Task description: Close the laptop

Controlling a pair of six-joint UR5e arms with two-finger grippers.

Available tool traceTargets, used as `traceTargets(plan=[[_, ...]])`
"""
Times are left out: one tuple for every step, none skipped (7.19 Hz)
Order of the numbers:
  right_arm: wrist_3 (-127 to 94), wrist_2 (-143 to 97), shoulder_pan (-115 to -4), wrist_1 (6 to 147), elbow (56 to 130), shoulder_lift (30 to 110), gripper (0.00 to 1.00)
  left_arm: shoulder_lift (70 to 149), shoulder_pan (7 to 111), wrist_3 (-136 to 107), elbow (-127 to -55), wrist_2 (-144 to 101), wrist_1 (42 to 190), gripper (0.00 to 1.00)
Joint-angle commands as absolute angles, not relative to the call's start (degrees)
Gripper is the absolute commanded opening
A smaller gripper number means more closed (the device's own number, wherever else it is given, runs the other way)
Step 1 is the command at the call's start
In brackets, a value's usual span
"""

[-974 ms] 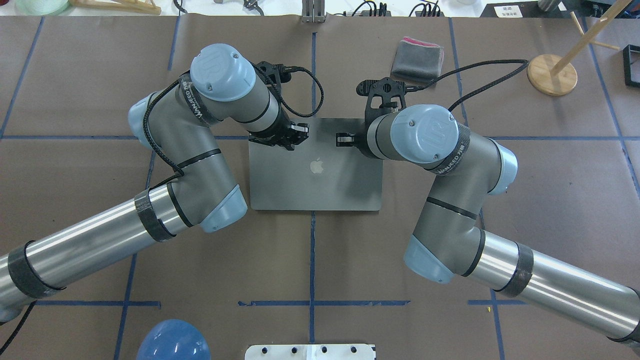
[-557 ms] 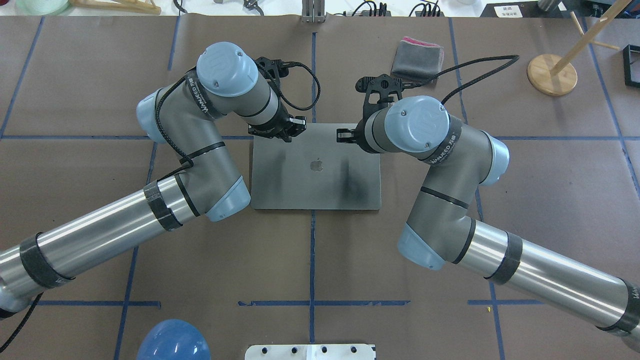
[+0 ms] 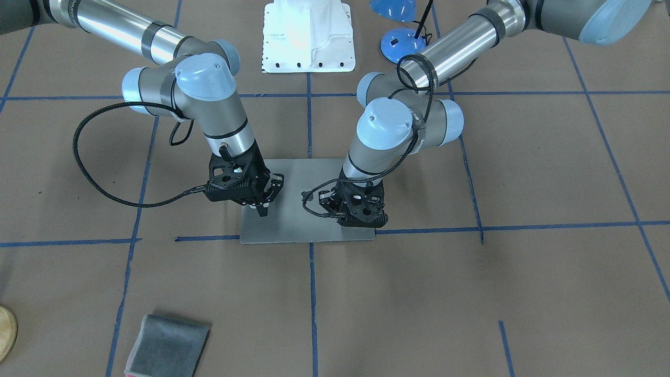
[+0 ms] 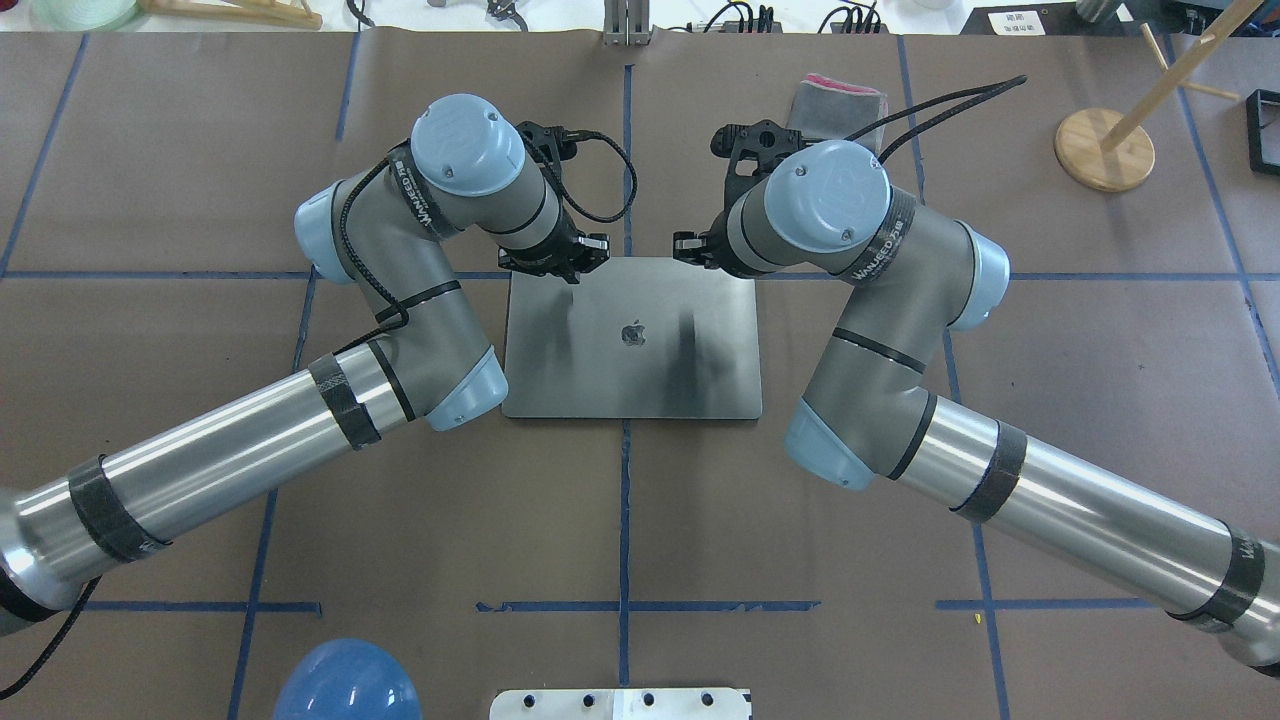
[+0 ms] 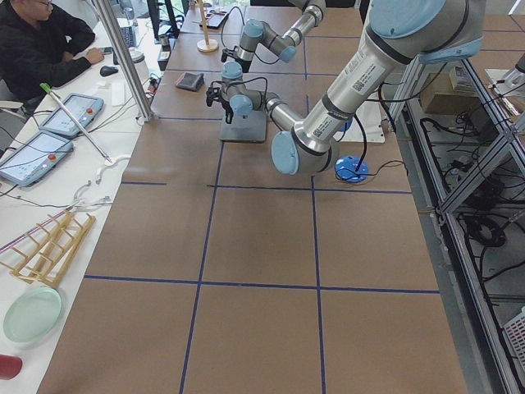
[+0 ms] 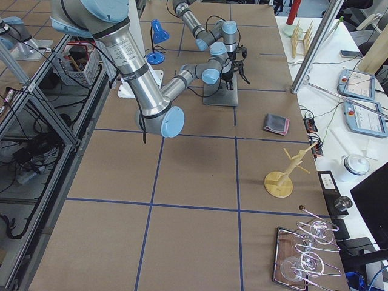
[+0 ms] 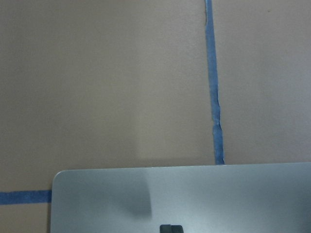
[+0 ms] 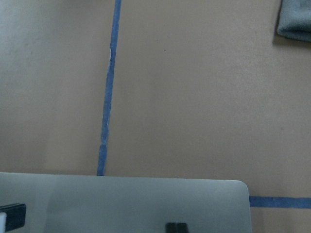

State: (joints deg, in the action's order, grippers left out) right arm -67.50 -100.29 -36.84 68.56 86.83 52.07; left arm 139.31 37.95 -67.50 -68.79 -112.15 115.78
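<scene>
The space-grey laptop (image 4: pixel 630 370) lies flat on the brown table with its lid down and the apple logo up. It also shows in the front view (image 3: pixel 306 220). My left gripper (image 4: pixel 583 258) is shut and rests on the lid's far edge, left of centre. My right gripper (image 4: pixel 690 250) is shut and hovers above the same edge, right of centre. In the front view the right gripper (image 3: pixel 263 207) is at the left and the left gripper (image 3: pixel 335 209) at the right. Each wrist view shows the lid (image 7: pixel 194 199) (image 8: pixel 121 204) with a dark fingertip (image 7: pixel 171 228) (image 8: pixel 176 227) over it.
A folded grey cloth (image 4: pixel 835 100) lies beyond the right gripper, also seen in the front view (image 3: pixel 167 345). A wooden stand (image 4: pixel 1103 148) is at the far right. A blue lamp (image 4: pixel 345 685) and the white robot base (image 4: pixel 620 703) sit at the near edge.
The lid has come down from slightly raised to flat. Both grippers have moved outward along it to its far edge, and both arms have shifted with them.
</scene>
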Motion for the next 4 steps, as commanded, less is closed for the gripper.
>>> traceTargets(plan=[[-67.5, -101.9, -37.9, 68.6, 86.8, 51.9, 0.0, 140.0, 37.8, -67.5, -66.9, -112.1, 115.9, 0.0], [-67.5, -101.9, -38.1, 68.6, 86.8, 51.9, 0.0, 140.3, 37.8, -67.5, -66.0, -112.1, 116.0, 0.0], [-67.6, -102.0, -38.2, 68.6, 86.9, 51.8, 0.0, 140.3, 37.8, -67.5, -66.1, -112.1, 115.9, 0.0], [-67.6, -102.0, -38.5, 68.6, 87.1, 51.8, 0.01, 140.4, 38.0, -67.6, -66.4, -112.2, 115.9, 0.0]])
